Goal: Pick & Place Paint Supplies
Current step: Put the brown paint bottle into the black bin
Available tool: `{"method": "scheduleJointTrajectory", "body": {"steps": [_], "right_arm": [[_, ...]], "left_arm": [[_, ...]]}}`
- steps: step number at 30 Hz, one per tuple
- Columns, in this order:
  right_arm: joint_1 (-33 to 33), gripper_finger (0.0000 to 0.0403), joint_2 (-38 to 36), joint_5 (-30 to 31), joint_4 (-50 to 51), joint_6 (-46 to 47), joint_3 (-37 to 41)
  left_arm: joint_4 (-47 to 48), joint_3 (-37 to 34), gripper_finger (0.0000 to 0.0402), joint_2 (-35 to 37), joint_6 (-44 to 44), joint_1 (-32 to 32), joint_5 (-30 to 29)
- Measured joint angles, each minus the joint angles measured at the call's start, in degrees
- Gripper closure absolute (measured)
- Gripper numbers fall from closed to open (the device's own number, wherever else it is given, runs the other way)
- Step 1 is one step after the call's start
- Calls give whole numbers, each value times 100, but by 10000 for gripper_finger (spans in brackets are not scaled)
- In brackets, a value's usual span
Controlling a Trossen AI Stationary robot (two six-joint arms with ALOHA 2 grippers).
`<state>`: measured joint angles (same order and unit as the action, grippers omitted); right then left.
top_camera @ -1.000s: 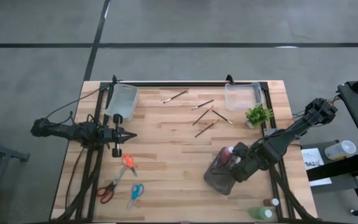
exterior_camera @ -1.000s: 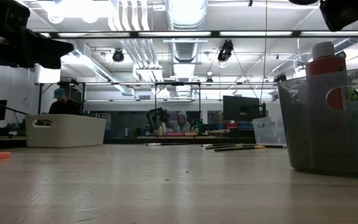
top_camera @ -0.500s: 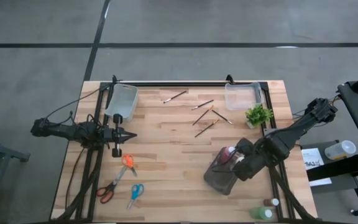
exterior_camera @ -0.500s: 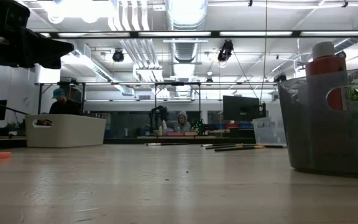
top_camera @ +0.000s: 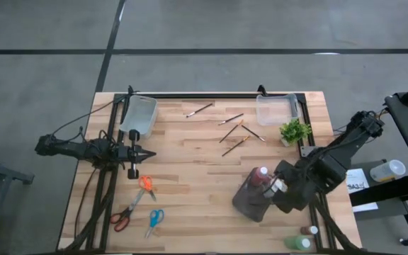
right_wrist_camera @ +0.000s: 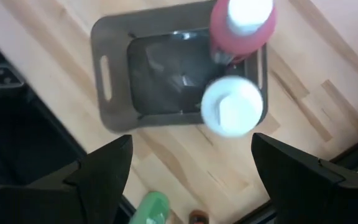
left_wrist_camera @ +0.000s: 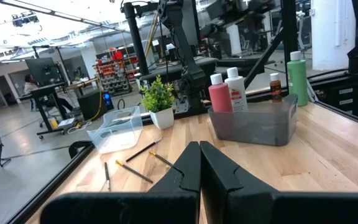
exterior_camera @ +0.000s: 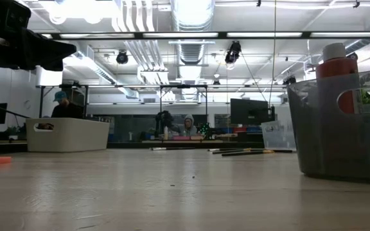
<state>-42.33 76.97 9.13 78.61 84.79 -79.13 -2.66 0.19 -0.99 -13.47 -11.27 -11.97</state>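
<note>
A dark grey bin stands on the table's near right part. A red bottle and a white bottle stand upright inside it, also seen as the red bottle over the bin's wall. My right gripper hangs open above the bin, touching nothing. A green bottle and a dark red bottle stand at the near right corner. Several thin brushes lie flat toward the far edge. My left gripper waits shut at the left, holding nothing.
A potted plant and a clear tray sit at the far right, and a pale tub at the far left. Orange, red and blue scissors lie near left. People sit in the room behind the table.
My right gripper has moved up from the bin and a little toward the table's right and near edges. It has left the top of the low view. The two bottles in the bin stay where they were.
</note>
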Motion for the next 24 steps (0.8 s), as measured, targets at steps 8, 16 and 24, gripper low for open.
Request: {"method": "scheduleJointTrajectory", "body": {"steps": [8, 16, 24], "right_arm": [[-935, 77, 104, -9, -35, 364, 0], [-1875, 77, 369, -23, -7, 376, -2], [-2522, 77, 529, -64, 72, 45, 2]], "left_arm": [[0, 0, 401, 0, 0, 0, 0], [0, 0, 401, 2, 0, -2, 0], [0, 0, 401, 0, 0, 0, 0]]}}
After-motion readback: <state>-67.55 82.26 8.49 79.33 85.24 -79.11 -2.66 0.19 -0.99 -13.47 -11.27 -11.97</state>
